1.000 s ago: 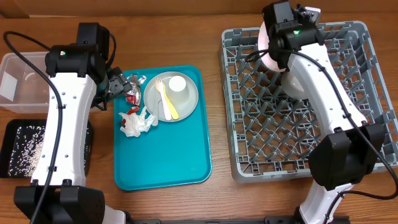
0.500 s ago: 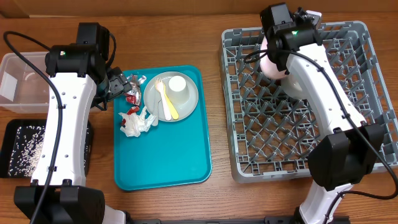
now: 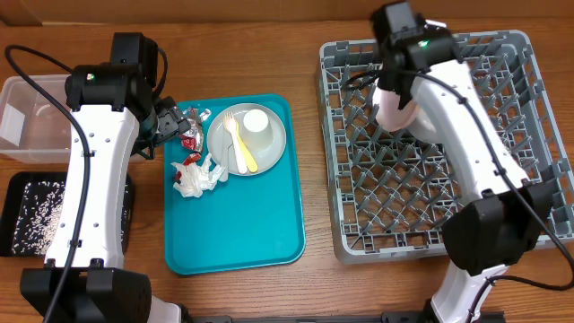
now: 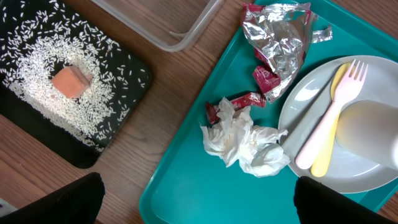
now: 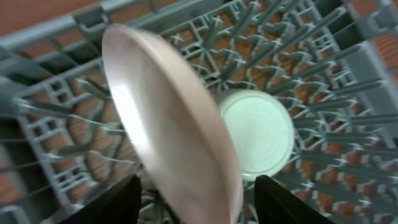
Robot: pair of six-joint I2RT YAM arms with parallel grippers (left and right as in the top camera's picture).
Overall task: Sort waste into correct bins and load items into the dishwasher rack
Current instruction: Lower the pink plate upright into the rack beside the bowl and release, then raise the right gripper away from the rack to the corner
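Observation:
The pink plate (image 5: 180, 137) stands tilted on edge among the pegs of the dishwasher rack (image 3: 502, 179), and shows below my right arm as a pink plate (image 3: 392, 112). My right gripper (image 5: 199, 202) straddles it with its jaws apart, a gap on each side. A white bowl (image 5: 258, 140) sits in the rack to the right of it. My left gripper (image 4: 199, 208) hangs open over the teal tray, short of the napkin (image 4: 245, 140) and foil wrappers (image 4: 280, 43). The grey-green plate (image 3: 247, 139) carries the cup (image 3: 257, 123) and cutlery (image 4: 326, 124).
The teal tray (image 3: 242, 224) lies between the arms. A clear tub (image 3: 31, 117) stands at the far left. In front of it, the black tray (image 4: 118, 118) holds rice (image 4: 37, 56) and an orange cube (image 4: 70, 81).
My right gripper has gone from shut to open. The pink plate shifted a little away from the rack's back edge and now leans between the pegs. The left arm has not moved.

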